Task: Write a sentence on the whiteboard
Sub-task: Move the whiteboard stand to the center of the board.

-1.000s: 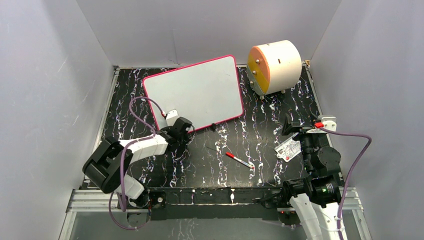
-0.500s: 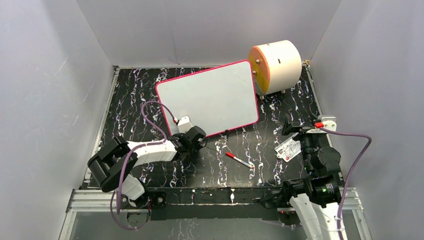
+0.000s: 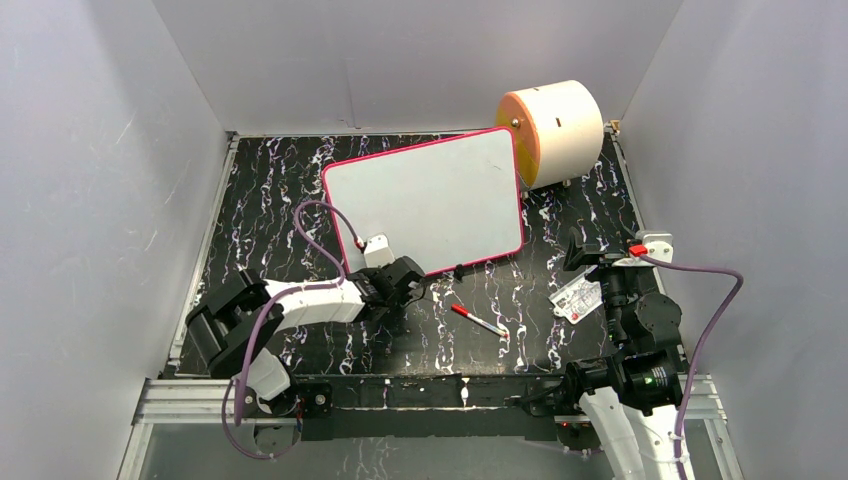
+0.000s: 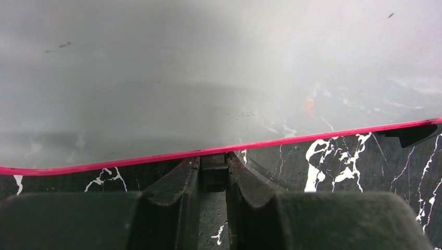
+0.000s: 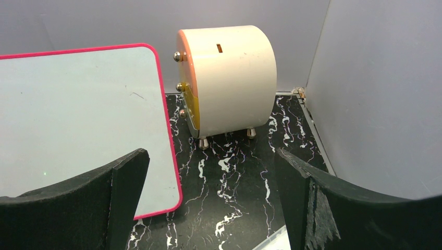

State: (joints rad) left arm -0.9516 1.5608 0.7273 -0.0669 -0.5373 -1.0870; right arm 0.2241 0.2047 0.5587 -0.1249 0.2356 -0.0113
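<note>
the whiteboard (image 3: 430,200) lies tilted across the far middle of the black marbled table (image 3: 265,185), pink-red rim all round, its face a plain pale grey-white from where i stand. its far right corner reaches the orange face of the cream cylinder (image 3: 560,128), which sits on little feet in the back right corner; i can't tell if they touch. at the board's near edge the left gripper (image 4: 213,165) is pinched almost shut right at the rim, a small black piece between its fingers (image 4: 177,182), so it looks clamped on the board's edge. just right of that, a white marker with a red cap (image 3: 478,320) lies loose on the table between the two arms. further right the right gripper (image 5: 208,172) hangs spread wide, holding nothing, aimed toward the cylinder, with a white printed card (image 3: 575,295) beneath the arm.
</note>
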